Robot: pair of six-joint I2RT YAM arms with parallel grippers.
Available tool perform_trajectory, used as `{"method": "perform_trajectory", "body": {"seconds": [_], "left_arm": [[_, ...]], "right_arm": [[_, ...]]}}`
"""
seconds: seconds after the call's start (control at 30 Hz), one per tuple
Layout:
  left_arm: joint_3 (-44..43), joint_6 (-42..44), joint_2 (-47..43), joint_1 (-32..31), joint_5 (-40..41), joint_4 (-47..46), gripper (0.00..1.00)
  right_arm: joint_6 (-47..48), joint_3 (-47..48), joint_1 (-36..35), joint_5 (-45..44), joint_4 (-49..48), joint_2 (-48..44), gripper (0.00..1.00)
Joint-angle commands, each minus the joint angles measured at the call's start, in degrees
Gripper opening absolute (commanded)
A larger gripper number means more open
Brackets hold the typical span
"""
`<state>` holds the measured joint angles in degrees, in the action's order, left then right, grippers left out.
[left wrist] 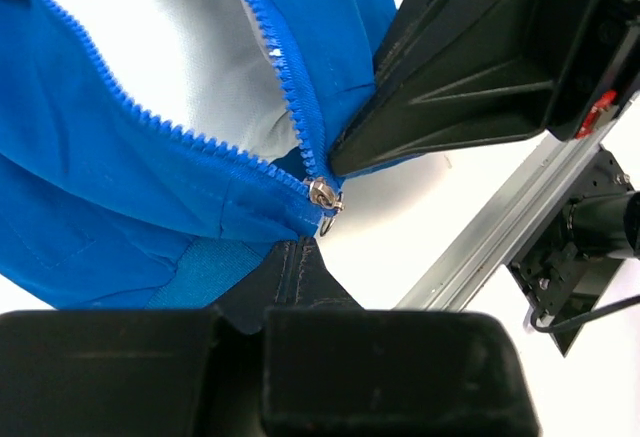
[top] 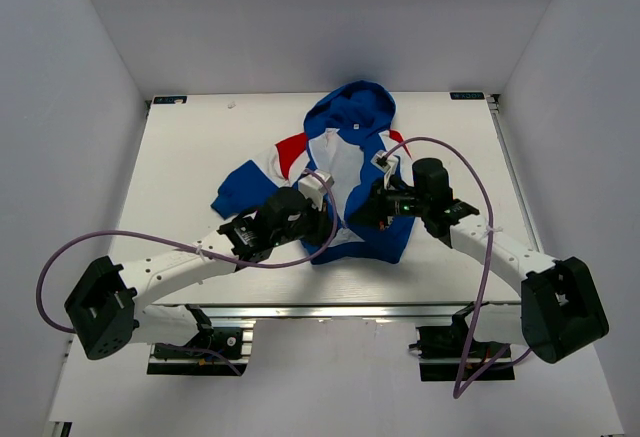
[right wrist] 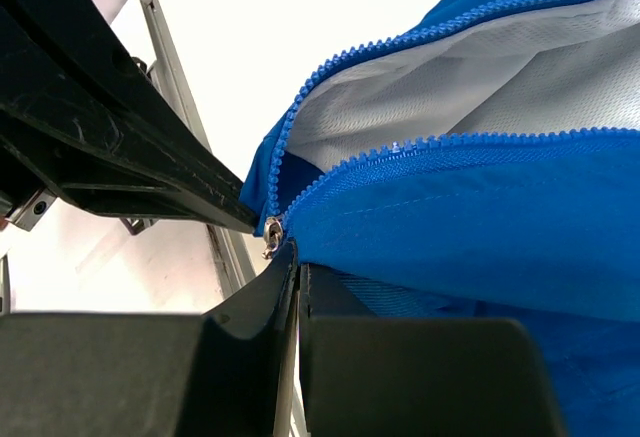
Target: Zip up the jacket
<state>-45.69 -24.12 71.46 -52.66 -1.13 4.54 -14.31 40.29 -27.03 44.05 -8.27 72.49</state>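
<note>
Pinching the hem [left wrist: 200, 269], left gripper [left wrist: 292, 262] is clenched on the jacket [top: 352, 117], lying open on the table [top: 190, 157]. Soft, light cloth will likely bunch, so take the tiny slider pull [left wrist: 323, 199] just beside. Right gripper [right wrist: 293, 262] is clamped on the hem too.

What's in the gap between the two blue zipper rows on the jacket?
That gap shows the white lining of the jacket, clearest in the left wrist view. The zipper rows meet at the silver slider.
</note>
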Motion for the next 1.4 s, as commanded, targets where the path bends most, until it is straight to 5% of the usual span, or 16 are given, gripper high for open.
{"method": "perform_trajectory", "body": {"seconds": [0.0,0.23,0.4,0.67,0.97,1.23,1.33,1.37], "left_arm": [[-0.3,1.4,-1.8,-0.4,-5.1,-0.9,0.0],[-1.2,3.9,-1.0,-0.4,-9.9,2.4,0.0],[-3.9,0.1,1.2,-0.3,-3.0,6.6,0.05],[-5.0,-4.4,4.5,-0.3,-2.8,6.0,0.1],[-2.5,-7.8,-1.1,-0.2,0.5,9.3,0.32],[-1.4,-9.4,-4.6,-0.2,2.1,14.1,0.37],[-1.7,-9.7,-4.6,-0.2,2.4,15.6,0.46],[-2.0,-10.2,-4.5,-0.2,2.8,16.3,0.69]], "right_arm": [[0.7,1.5,-0.3,0.0,-2.8,-1.9,0.0],[0.1,2.9,-0.3,-1.1,-2.4,-1.1,0.0],[0.2,2.0,-0.3,1.0,-1.4,-1.4,0.0],[-2.8,-2.8,-6.2,0.3,-4.6,-0.7,0.0],[-4.2,-2.7,-6.4,-6.1,-4.4,-0.4,0.0],[-5.3,-3.6,-6.4,-9.6,-3.8,-0.8,0.0],[-6.3,-3.5,-6.4,-8.5,-5.1,-0.7,0.0],[-6.3,-3.4,-6.4,-8.5,-5.2,-0.8,0.0]]}}
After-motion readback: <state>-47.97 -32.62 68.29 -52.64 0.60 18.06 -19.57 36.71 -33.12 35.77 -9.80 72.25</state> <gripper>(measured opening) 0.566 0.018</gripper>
